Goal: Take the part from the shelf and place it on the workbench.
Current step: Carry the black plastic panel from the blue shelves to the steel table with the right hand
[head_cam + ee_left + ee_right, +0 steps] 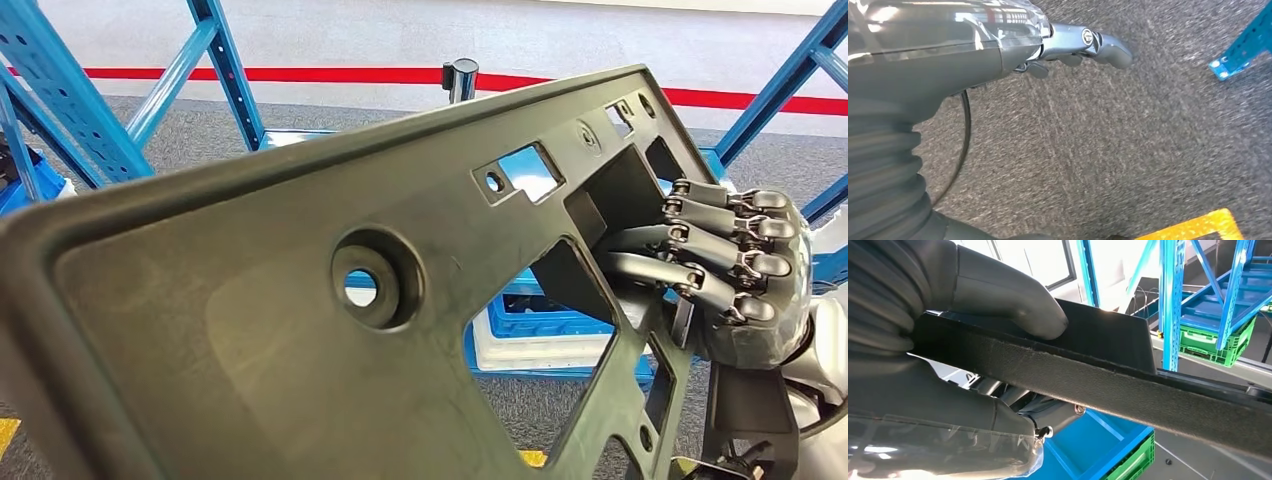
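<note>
Panel [250,330], large and black, tilted across the head view.
Right hand [735,270] at 3 o'clock, fingers [700,255] clamped on its edge; left hand [1068,45] holds nothing, fingers apart.

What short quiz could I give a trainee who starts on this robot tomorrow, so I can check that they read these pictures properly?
1. True or false: the right hand grips the black panel at its edge.
2. What lies under the left hand? A) a workbench B) grey carpet C) a blue crate
3. Fill in: in the right wrist view the thumb presses on the panel, and below it sits a blue ____.

Key: 1 true; 2 B, the grey carpet, and the hand holds nothing; 3 shelf.
</note>
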### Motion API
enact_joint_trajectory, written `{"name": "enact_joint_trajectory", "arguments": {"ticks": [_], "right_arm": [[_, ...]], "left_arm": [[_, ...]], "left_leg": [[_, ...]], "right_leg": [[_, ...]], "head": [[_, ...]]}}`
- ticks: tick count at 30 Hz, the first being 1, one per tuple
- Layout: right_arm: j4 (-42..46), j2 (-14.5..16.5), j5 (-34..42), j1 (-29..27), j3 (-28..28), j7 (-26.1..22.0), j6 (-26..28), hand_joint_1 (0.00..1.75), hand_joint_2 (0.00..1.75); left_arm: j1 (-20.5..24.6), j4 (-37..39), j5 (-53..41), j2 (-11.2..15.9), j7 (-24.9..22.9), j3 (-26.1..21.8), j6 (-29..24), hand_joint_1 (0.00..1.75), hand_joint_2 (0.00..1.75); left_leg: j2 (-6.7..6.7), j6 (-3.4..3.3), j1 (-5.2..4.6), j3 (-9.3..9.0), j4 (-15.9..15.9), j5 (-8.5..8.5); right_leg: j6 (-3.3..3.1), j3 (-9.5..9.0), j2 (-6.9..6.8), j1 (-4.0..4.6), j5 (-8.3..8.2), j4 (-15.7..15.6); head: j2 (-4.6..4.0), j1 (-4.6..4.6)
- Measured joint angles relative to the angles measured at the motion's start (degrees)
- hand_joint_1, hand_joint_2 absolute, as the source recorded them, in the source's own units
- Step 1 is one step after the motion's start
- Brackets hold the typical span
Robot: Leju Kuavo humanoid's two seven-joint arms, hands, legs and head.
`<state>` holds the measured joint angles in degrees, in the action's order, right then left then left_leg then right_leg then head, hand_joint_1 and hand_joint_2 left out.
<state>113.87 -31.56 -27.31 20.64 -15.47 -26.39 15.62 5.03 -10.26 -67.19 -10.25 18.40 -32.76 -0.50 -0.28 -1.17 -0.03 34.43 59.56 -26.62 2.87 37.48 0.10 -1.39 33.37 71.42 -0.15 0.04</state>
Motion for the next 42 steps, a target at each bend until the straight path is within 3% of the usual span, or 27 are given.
{"name": "enact_joint_trajectory", "arguments": {"ticks": [3, 5, 7, 9, 12, 13, 14, 15, 17, 18, 20, 22, 23, 25, 27, 28, 29, 30, 31, 32, 34, 35, 37, 39, 42], "right_arm": [[0.0, 0.0, -0.1, 0.3, 0.0, 0.0, 0.0, 1.75, 1.75], [0.0, 0.1, -0.2, 0.5, 0.0, 0.1, 0.0, 1.75, 1.75], [0.0, 0.2, -0.4, 0.5, 0.0, 0.2, 0.0, 1.75, 1.75], [0.0, 0.3, -0.5, 0.6, -0.1, 0.3, 0.0, 1.75, 1.75], [0.0, 0.5, -0.6, 0.6, -0.4, 0.4, 0.0, 1.75, 1.75], [0.0, 0.6, -0.6, 0.6, -0.4, 0.4, 0.0, 1.75, 1.75], [0.0, 0.7, -0.6, 0.6, -0.4, 0.4, 0.0, 1.75, 1.75], [-0.1, 0.8, -0.7, 0.5, -0.4, 0.4, 0.0, 1.75, 1.75], [-0.1, 0.9, -0.7, 0.5, -0.4, 0.4, 0.0, 1.75, 1.75], [-0.1, 0.9, -0.7, 0.6, -0.4, 0.4, 0.0, 1.75, 1.75], [-0.1, 1.0, -0.9, 0.6, -0.4, 0.4, 0.0, 1.75, 1.75], [-0.1, 1.0, -1.0, 0.6, -0.4, 0.4, 0.0, 1.75, 1.75], [-0.1, 1.0, -1.0, 0.6, -0.4, 0.4, 0.0, 1.75, 1.75], [-0.1, 1.0, -1.0, 0.6, -0.4, 0.4, 0.0, 1.75, 1.75], [-0.1, 1.1, -1.0, 0.6, -0.4, 0.5, 0.1, 1.75, 1.75], [-0.1, 1.1, -1.0, 0.6, -0.4, 0.5, 0.1, 1.75, 1.75], [-0.2, 1.1, -1.0, 0.5, -0.4, 0.5, 0.1, 1.75, 1.75], [-0.2, 1.1, -1.0, 0.5, -0.4, 0.5, 0.1, 1.75, 1.75], [-0.2, 1.1, -1.0, 0.5, -0.4, 0.5, 0.1, 1.75, 1.75], [-0.2, 1.1, -1.0, 0.6, -0.4, 0.5, 0.1, 1.75, 1.75], [-0.2, 1.1, -1.0, 0.7, -0.4, 0.5, 0.1, 1.75, 1.75], [-0.2, 1.1, -1.0, 0.8, -0.4, 0.5, 0.1, 1.75, 1.75], [-0.2, 1.1, -1.0, 0.9, -0.4, 0.5, 0.1, 1.75, 1.75], [-0.2, 1.2, -1.1, 1.0, -0.5, 0.5, 0.1, 1.75, 1.75], [-0.2, 1.5, -1.2, 1.1, -0.8, 0.6, 0.1, 1.75, 1.75]], "left_arm": [[0.0, 0.0, 0.0, 0.0, 0.2, 0.0, 0.0, 0.0, 1.75], [0.0, 0.0, 0.0, -0.1, 0.3, 0.0, 0.0, 0.0, 1.75], [0.0, 0.0, 0.0, -0.1, 0.4, 0.0, 0.0, 0.0, 1.75], [0.0, 0.0, 0.1, -0.1, 0.5, 0.0, 0.1, 0.0, 1.75], [0.0, 0.0, 0.2, -0.1, 0.5, 0.0, 0.2, 0.0, 1.75], [0.0, 0.0, 0.2, -0.1, 0.5, 0.0, 0.2, 0.0, 1.75], [0.0, 0.0, 0.2, -0.1, 0.5, 0.0, 0.2, 0.0, 1.75], [0.0, 0.0, 0.2, -0.1, 0.5, 0.0, 0.2, 0.0, 1.75], [0.0, 0.0, 0.2, -0.1, 0.5, 0.0, 0.2, 0.0, 1.75], [0.1, 0.0, 0.2, -0.1, 0.5, 0.0, 0.2, 0.0, 1.75], [0.1, 0.0, 0.2, -0.1, 0.6, 0.0, 0.2, 0.0, 1.75], [0.0, 0.0, 0.2, -0.1, 0.6, 0.0, 0.3, 0.0, 1.75], [0.0, 0.0, 0.2, -0.1, 0.6, 0.0, 0.3, 0.0, 1.75], [0.0, 0.0, 0.2, -0.1, 0.6, 0.0, 0.3, 0.0, 1.75], [0.0, 0.0, 0.2, 0.0, 0.6, 0.0, 0.3, 0.0, 1.75], [0.0, 0.0, 0.2, 0.0, 0.6, 0.0, 0.3, 0.0, 1.75], [0.0, 0.0, 0.2, 0.0, 0.6, 0.0, 0.3, 0.0, 1.75], [0.0, 0.0, 0.2, 0.0, 0.6, 0.0, 0.3, 0.0, 1.75], [0.0, 0.0, 0.2, 0.0, 0.6, 0.0, 0.3, 0.0, 1.75], [0.0, 0.0, 0.2, 0.0, 0.6, 0.0, 0.3, 0.0, 1.75], [0.0, 0.0, 0.2, -0.1, 0.6, -0.1, 0.3, 0.0, 1.75], [0.0, 0.0, 0.2, -0.1, 0.7, -0.1, 0.3, 0.0, 1.75], [0.0, 0.0, 0.2, -0.1, 0.7, -0.1, 0.3, 0.0, 1.75], [-0.1, 0.0, 0.3, 0.0, 0.7, -0.1, 0.3, 0.0, 1.75], [-0.1, 0.0, 0.3, 0.0, 0.7, 0.0, 0.3, 0.0, 1.75]], "left_leg": [[-0.05, 0.44, -0.23, 1.06, 0.3, 0.87], [-0.06, 1.02, -0.26, 1.45, 0.3, 1.51], [-0.14, 1.65, -0.17, 1.7, 0.4, 1.8], [-0.2, 2.21, -0.03, 2.58, 2.6, -0.57], [-0.17, 2.85, 0.44, 5.32, 12.6, -7.69], [-0.17, 3.08, 0.64, 5.62, 15.3, -8.66], [-0.16, 3.31, 0.89, 5.07, 16.0, -8.41], [-0.15, 3.53, 1.16, 3.52, 14.6, -7.2], [-0.14, 4.05, 1.7, -1.71, 7.1, -4.57], [-0.23, 4.19, 1.75, -3.99, 3.4, -4.07], [-0.46, 4.08, 1.63, -5.79, -0.4, -4.33], [-0.52, 3.15, 1.39, -5.11, -0.5, -4.01], [-0.43, 2.46, 1.31, -4.66, -0.4, -3.6], [-0.18, 1.17, 1.24, -3.56, -0.5, -2.59], [-0.02, 0.59, 0.97, -2.15, -0.4, -1.54], [0.04, 0.5, 0.82, -1.42, -0.4, -1.0], [0.07, 0.47, 0.69, -0.71, -0.4, -0.47], [0.08, 0.5, 0.61, -0.07, -0.4, 0.01], [0.08, 0.57, 0.56, 0.48, -0.3, 0.46], [0.07, 0.69, 0.54, 0.91, -0.3, 0.86], [0.02, 1.16, 0.41, 1.53, -0.2, 1.63], [0.01, 1.47, 0.37, 1.76, -0.2, 2.01], [0.01, 2.14, 0.3, 2.15, -0.2, 2.79], [0.0, 2.62, 0.38, 2.9, 0.9, 1.45], [-0.03, 3.07, 0.66, 5.32, 9.8, -6.21]], "right_leg": [[-0.95, -7.11, 0.03, 0.7, -3.05, -10.6], [-1.46, -8.34, 0.08, 1.13, -3.1, -13.1], [-1.91, -7.81, -0.01, 0.96, -3.69, -13.3], [-2.51, -7.01, -0.24, 0.43, -4.57, -13.6], [-3.03, -5.36, -0.41, 0.17, -5.94, -13.7], [-3.01, -4.73, -0.43, 0.12, -6.44, -13.6], [-2.89, -4.1, -0.44, 0.03, -6.91, -13.6], [-2.68, -3.53, -0.43, -0.12, -7.34, -13.5], [-2.04, -2.59, -0.42, -0.39, -7.99, -13.3], [-1.64, -2.2, -0.42, -0.43, -8.3, -13.0], [-0.82, -1.66, -0.42, -0.29, -9.01, -12.7], [-0.07, -1.35, -0.41, -0.32, -9.57, -12.7], [0.15, -1.03, -0.4, -0.4, -9.03, -12.3], [0.34, 0.48, -0.38, -0.47, -5.4, -8.8], [0.36, 2.73, -0.35, -0.36, -0.52, -1.6], [0.36, 3.38, -0.35, -0.31, 0.76, 1.6], [0.32, 3.27, -0.35, -0.27, 0.89, 3.3], [0.23, 2.14, -0.35, -0.2, -0.08, 2.9], [0.07, -0.04, -0.35, -0.11, -1.6, 0.4], [-0.17, -2.91, -0.35, 0.02, -2.83, -3.6], [-0.68, -7.92, -0.32, 0.47, -3.44, -11.1], [-0.86, -9.03, -0.29, 0.68, -3.1, -13.1], [-1.28, -8.73, -0.25, 0.74, -3.09, -13.9], [-1.97, -7.67, -0.34, 0.34, -3.93, -14.1], [-2.78, -5.81, -0.54, 0.07, -5.52, -14.1]], "head": [[0.0, 0.09], [0.0, 0.12], [0.0, 0.16], [0.0, -0.03], [0.0, -0.27], [0.0, -0.28], [0.0, -0.28], [0.0, -0.28], [0.0, -0.31], [0.0, -0.34], [0.0, -0.37], [0.0, -0.33], [0.0, -0.3], [0.0, -0.09], [0.0, 0.16], [0.0, 0.23], [0.0, 0.25], [0.0, 0.26], [0.0, 0.28], [0.0, 0.32], [0.0, 0.39], [0.0, 0.42], [0.0, 0.38], [0.0, 0.15], [0.0, -0.28]]}}
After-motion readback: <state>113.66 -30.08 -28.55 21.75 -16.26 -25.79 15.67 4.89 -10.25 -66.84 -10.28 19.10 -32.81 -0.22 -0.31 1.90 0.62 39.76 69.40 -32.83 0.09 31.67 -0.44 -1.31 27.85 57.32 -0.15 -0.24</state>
